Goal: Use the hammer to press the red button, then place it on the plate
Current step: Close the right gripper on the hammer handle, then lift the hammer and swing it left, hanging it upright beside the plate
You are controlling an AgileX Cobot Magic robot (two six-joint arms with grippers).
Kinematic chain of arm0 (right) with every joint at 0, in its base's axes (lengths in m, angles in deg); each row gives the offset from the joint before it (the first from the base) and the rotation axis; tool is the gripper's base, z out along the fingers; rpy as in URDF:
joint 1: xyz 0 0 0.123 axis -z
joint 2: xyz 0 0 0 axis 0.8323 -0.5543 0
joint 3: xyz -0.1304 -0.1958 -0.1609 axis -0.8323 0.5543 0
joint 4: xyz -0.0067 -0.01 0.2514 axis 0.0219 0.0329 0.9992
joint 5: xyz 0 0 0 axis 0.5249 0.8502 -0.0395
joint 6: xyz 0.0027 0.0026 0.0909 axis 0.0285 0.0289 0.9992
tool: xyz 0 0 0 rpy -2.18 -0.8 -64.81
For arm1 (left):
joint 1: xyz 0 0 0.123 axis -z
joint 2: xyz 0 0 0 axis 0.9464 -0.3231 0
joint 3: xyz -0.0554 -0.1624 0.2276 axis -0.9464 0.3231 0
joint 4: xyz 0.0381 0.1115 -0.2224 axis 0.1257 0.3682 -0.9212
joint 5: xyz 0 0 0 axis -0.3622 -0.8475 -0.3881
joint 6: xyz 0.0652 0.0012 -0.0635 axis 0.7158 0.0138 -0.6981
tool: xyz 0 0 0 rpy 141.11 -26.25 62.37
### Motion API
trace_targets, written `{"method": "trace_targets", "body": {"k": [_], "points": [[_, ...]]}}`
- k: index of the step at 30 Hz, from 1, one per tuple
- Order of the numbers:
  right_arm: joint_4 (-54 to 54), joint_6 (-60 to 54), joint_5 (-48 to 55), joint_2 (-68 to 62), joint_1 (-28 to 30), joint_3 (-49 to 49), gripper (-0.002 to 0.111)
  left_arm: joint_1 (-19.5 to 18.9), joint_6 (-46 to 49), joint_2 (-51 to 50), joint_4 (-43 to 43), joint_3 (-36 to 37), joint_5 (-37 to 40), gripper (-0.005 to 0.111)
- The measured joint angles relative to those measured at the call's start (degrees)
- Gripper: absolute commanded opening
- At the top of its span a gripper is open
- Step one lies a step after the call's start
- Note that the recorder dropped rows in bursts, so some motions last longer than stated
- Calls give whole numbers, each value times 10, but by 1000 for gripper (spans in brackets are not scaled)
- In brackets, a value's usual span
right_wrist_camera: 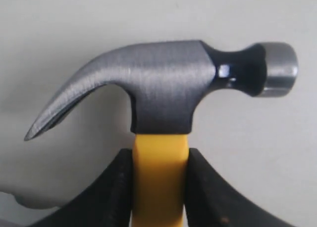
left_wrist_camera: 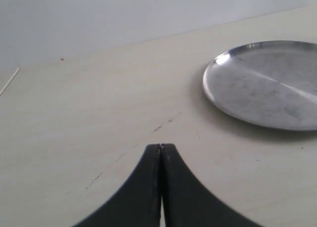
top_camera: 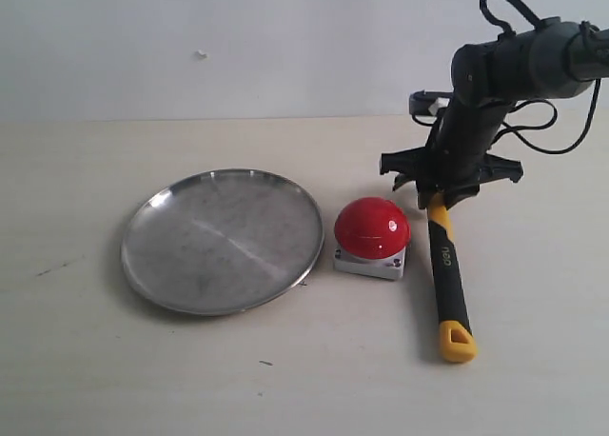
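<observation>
The hammer (top_camera: 448,274) lies on the table right of the red button (top_camera: 372,227), its yellow looped end toward the front. My right gripper (top_camera: 437,200) is shut on the hammer's yellow neck just below the dark steel head (right_wrist_camera: 163,85); both black fingers (right_wrist_camera: 119,187) press the yellow handle (right_wrist_camera: 159,180). In the exterior view the gripper body hides the head. The red button sits on its grey square base, close to the right rim of the silver plate (top_camera: 152,265). My left gripper (left_wrist_camera: 161,148) is shut on nothing, high over bare table, with the plate (left_wrist_camera: 223,95) ahead of it.
The pale table carries a few small dark scuffs (left_wrist_camera: 163,124). A plain wall (top_camera: 238,36) rises behind it. Black cables (top_camera: 533,131) loop off the right arm above the table's back right.
</observation>
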Motion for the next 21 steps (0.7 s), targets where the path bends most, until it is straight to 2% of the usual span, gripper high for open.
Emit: {"method": "trace_targets", "body": {"k": [4, 11, 16, 21], "points": [[-1, 0, -43, 32, 0, 0, 0, 0, 0, 0, 0, 0, 0, 0], [-24, -8, -53, 69, 0, 0, 0, 0, 0, 0, 0, 0, 0, 0], [-14, -56, -51, 131, 0, 2, 0, 0, 1, 0, 0, 0, 0, 0], [60, -148, -62, 215, 0, 14, 0, 0, 1, 0, 0, 0, 0, 0]]}}
